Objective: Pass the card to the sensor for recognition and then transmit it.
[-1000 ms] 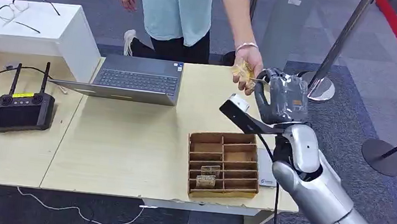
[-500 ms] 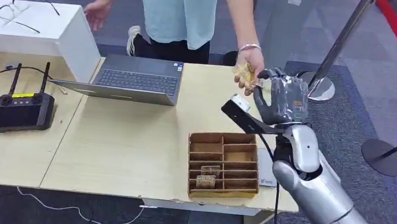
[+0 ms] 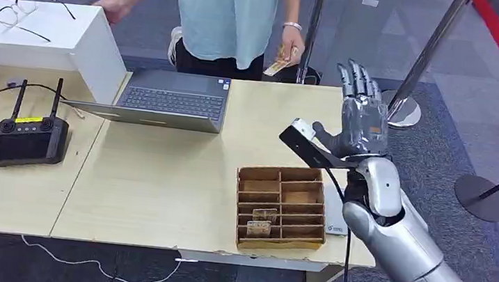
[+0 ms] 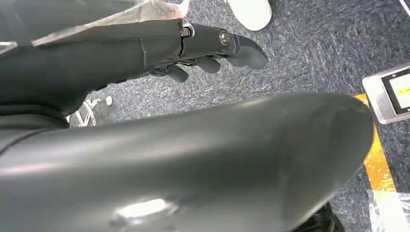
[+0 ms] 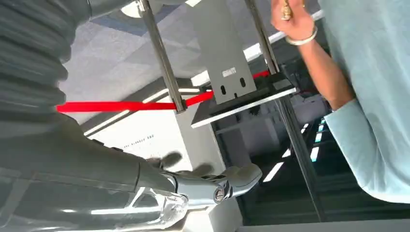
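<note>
A person's hand (image 3: pixel 290 46) holds the tan card (image 3: pixel 277 63) beyond the table's far edge, next to their light blue shirt; in the right wrist view that hand (image 5: pixel 290 19) shows with a bracelet. My right hand (image 3: pixel 358 117) stands raised over the table's right end, fingers straight and spread upward, holding nothing, well apart from the card. Its fingers (image 5: pixel 227 181) are stretched out in the right wrist view. A small white sensor pad (image 3: pixel 335 221) lies on the table beside the brown divided box (image 3: pixel 281 204). My left hand (image 4: pixel 208 46) hangs above grey carpet, holding nothing.
Two cards (image 3: pixel 261 222) stand in the box. An open laptop (image 3: pixel 167 101) sits at the table's far side, a black remote controller (image 3: pixel 29 137) at the left, glasses (image 3: pixel 26 9) on a white stand. Metal stanchion posts (image 3: pixel 423 61) rise at the right.
The person took the card from my right hand and drew it back toward their body. My right hand's fingers went from curled around the card to straight and spread.
</note>
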You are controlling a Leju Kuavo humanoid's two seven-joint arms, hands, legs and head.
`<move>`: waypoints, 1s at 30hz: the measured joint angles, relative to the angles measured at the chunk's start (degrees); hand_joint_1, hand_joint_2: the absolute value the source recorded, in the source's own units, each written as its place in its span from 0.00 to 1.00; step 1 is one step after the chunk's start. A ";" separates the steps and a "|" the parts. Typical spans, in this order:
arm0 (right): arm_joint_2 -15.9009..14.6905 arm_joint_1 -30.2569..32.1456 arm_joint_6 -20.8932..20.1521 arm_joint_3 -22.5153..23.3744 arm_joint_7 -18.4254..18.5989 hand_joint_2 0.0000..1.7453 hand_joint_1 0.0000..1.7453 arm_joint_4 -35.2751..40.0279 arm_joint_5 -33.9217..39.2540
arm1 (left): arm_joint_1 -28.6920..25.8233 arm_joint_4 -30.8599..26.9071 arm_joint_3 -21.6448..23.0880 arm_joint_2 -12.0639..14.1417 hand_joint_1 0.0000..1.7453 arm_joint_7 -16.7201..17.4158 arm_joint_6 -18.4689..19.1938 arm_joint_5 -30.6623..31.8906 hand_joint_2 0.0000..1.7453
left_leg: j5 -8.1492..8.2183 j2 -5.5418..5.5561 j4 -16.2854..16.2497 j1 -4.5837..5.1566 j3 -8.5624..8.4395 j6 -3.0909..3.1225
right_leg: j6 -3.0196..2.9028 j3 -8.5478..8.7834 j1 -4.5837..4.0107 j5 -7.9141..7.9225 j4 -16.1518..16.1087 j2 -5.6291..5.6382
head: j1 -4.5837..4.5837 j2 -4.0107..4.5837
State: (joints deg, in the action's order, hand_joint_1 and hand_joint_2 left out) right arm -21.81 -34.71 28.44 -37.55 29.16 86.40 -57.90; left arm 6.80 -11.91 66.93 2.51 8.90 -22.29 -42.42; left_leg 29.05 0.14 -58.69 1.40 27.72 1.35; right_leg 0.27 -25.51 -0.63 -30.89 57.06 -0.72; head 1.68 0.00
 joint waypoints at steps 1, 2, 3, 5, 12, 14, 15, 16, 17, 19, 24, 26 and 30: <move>0.00 0.00 0.04 0.00 0.00 1.00 0.00 0.00 0.07 | 0.00 0.00 0.00 -0.04 0.00 0.00 0.00 0.00 0.00 | 0.00 0.00 0.00 0.00 0.00 0.00 | 0.00 0.00 0.00 0.00 0.00 0.00 | 0.00 0.00; 0.00 0.01 0.09 0.00 0.00 1.00 0.00 0.04 0.09 | 0.00 0.00 0.00 -0.04 0.00 0.00 0.00 0.00 0.00 | 0.00 0.00 0.00 0.00 0.00 0.00 | 0.00 0.00 0.00 0.00 0.00 0.00 | 0.00 0.00; 0.00 0.02 0.09 0.00 0.02 1.00 0.00 0.20 0.09 | 0.00 0.00 0.00 -0.07 0.00 0.00 0.00 0.00 0.00 | 0.00 0.00 0.00 0.00 0.00 0.00 | 0.00 -0.01 0.00 0.00 0.00 0.00 | 0.00 0.00; 0.00 0.11 0.11 0.00 0.09 1.00 0.00 0.59 0.33 | 0.00 0.00 0.00 -0.07 0.00 0.00 0.00 0.00 0.00 | 0.00 0.00 0.00 0.00 0.00 0.00 | 0.00 0.00 0.00 0.00 0.00 0.00 | 0.00 0.00; 0.02 1.62 0.13 -0.04 0.43 1.00 0.00 2.49 -1.83 | 0.01 0.02 0.00 -0.04 0.00 0.61 0.00 -0.02 0.00 | 0.00 0.00 0.00 -0.01 -0.01 0.00 | 0.00 -0.01 0.00 0.00 0.00 0.00 | 0.00 0.00; -0.04 2.30 0.11 -0.02 0.79 1.00 0.00 3.36 -2.84 | -0.02 0.02 0.00 -0.02 0.00 0.96 0.13 -0.02 0.00 | 0.00 0.00 0.00 0.00 -0.01 0.00 | 0.00 -0.01 0.00 0.00 -0.01 0.00 | -0.02 0.00; -0.07 2.63 0.11 0.00 1.01 1.00 0.00 3.85 -3.28 | -0.02 0.02 0.00 -0.02 0.00 1.22 0.17 -0.02 0.00 | 0.00 0.00 0.00 -0.01 -0.01 0.00 | 0.00 -0.01 0.00 0.00 0.00 0.00 | 0.00 0.00; -0.09 2.91 0.07 0.02 1.20 1.00 0.00 4.30 -3.63 | -0.03 0.02 0.00 -0.02 0.00 1.31 0.20 -0.02 0.00 | 0.00 0.00 0.00 0.00 -0.01 0.00 | 0.00 -0.02 0.00 0.00 0.00 0.00 | -0.02 0.00; -0.13 3.19 0.00 0.09 1.29 1.00 0.00 4.70 -3.89 | -0.03 0.02 0.00 0.00 0.00 1.36 0.20 -0.02 0.00 | 0.00 0.00 0.00 -0.01 -0.01 0.00 | 0.00 -0.02 0.00 0.00 -0.01 0.00 | 0.00 0.00; -0.24 3.85 -0.24 0.37 1.36 1.00 0.00 5.68 -4.42 | -0.03 0.02 0.00 0.00 0.00 1.53 0.20 -0.02 0.00 | 0.00 0.00 0.00 -0.01 -0.01 0.00 | 0.00 -0.01 0.00 0.00 -0.01 0.00 | 0.00 0.00; -0.61 5.16 -0.74 1.01 1.77 1.00 0.00 7.76 -5.20 | -0.08 0.02 0.00 0.02 0.00 1.27 -0.02 -0.37 0.00 | 0.00 0.00 0.00 -0.01 -0.01 0.00 | 0.00 -0.01 0.00 0.00 -0.01 0.00 | 0.00 0.00; -0.61 5.73 -0.72 1.36 2.06 1.00 0.00 8.50 -4.59 | -0.10 0.02 -0.02 0.02 0.00 1.27 -0.11 -0.46 0.00 | 0.00 0.00 0.00 0.00 -0.01 0.00 | 0.00 -0.01 0.00 0.00 -0.01 0.00 | 0.00 0.00; -0.68 6.48 -0.87 1.92 2.21 1.00 0.00 9.83 -4.57 | -0.15 0.02 -0.02 0.00 0.00 1.27 -0.17 -0.90 0.00 | 0.00 0.00 -0.01 0.00 -0.01 0.00 | 0.00 -0.01 0.00 0.00 -0.01 0.00 | 0.00 0.00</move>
State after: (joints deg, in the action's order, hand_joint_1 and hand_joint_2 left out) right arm -22.49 -28.24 27.56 -35.63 31.36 96.23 -62.47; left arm 6.65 -11.89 66.90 2.52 10.16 -22.47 -43.32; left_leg 29.05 0.14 -58.70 1.40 27.71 1.35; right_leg 0.28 -25.52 -0.62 -30.89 57.05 -0.72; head 1.68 0.00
